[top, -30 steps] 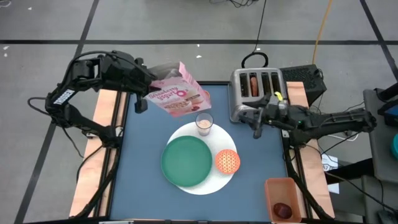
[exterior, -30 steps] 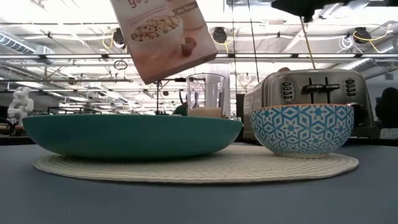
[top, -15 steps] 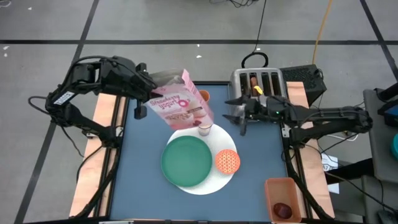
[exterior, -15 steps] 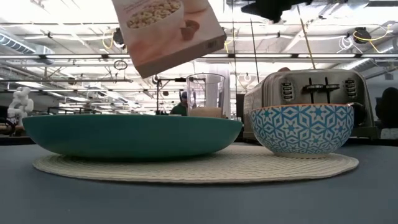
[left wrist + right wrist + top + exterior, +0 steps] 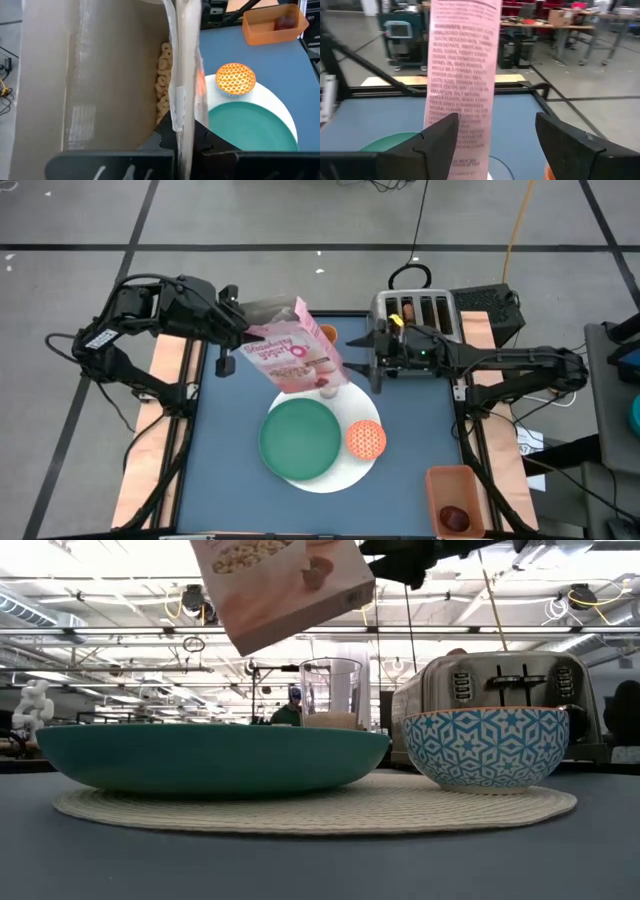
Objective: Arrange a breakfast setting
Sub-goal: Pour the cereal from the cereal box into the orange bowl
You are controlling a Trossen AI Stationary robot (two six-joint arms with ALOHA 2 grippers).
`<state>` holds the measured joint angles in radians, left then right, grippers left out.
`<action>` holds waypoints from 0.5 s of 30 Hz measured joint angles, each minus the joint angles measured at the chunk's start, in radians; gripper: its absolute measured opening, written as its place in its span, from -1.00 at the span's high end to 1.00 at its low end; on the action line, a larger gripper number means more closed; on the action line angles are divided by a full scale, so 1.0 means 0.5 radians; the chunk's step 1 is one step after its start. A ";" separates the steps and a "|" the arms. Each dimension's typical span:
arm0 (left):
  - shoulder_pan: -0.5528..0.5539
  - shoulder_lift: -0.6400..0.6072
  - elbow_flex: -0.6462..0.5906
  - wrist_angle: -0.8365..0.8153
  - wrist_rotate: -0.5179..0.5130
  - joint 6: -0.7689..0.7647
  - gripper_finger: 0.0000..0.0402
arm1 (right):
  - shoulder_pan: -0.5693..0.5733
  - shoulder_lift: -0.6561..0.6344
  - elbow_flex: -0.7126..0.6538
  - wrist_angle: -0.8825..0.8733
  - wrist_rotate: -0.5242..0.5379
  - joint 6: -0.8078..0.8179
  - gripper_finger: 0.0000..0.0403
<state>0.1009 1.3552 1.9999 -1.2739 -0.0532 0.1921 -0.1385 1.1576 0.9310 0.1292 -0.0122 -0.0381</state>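
Both arms on pink cereal box [image 5: 292, 352]: left gripper [image 5: 243, 332] jaws clamp it, right gripper [image 5: 378, 352] jaws wide. Mistimed handoff drops it onto milk glass [image 5: 330, 693].

Robotics lab; taped floor [image 5: 300, 247], workbenches [image 5: 560, 20]

Left end effector [image 5: 243, 332] clamped, raised; right end effector [image 5: 377, 352] spread, raised.
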 joint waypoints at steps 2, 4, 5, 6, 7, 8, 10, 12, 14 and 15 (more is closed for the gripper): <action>-0.002 0.000 0.000 -0.004 0.001 0.001 0.99 | -0.008 0.015 0.019 -0.004 -0.135 0.001 -0.29; -0.003 0.000 0.000 -0.003 0.001 -0.008 0.99 | -0.011 0.025 0.038 0.007 -0.197 0.001 -0.29; -0.003 0.000 0.000 -0.001 0.001 -0.014 0.99 | -0.011 0.026 0.042 0.010 -0.195 0.001 -0.29; -0.003 0.000 0.000 0.000 0.001 -0.017 0.99 | -0.012 0.027 0.044 0.010 -0.192 0.000 -0.29; -0.003 0.000 0.000 0.000 0.000 -0.016 0.99 | -0.012 0.028 0.043 0.006 -0.191 -0.002 -0.29; -0.003 0.000 0.000 -0.001 0.000 -0.017 0.99 | -0.012 0.028 0.043 0.001 -0.190 -0.011 -0.29; -0.003 0.000 0.000 0.000 0.000 -0.019 0.99 | -0.012 0.028 0.043 0.002 -0.188 -0.031 -0.29; -0.003 0.000 0.000 -0.001 -0.001 -0.020 0.99 | -0.012 0.028 0.043 0.004 -0.188 -0.065 -0.29; -0.002 0.000 0.000 0.000 -0.001 -0.021 0.99 | -0.012 0.028 0.043 0.017 -0.188 -0.064 -0.29; -0.002 0.000 0.000 0.000 -0.003 -0.021 0.99 | -0.012 0.028 0.043 0.035 -0.188 -0.055 -0.29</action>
<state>0.0998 1.3552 1.9999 -1.2741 -0.0547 0.1814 -0.1444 1.1717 0.9524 0.1466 -0.1062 -0.0656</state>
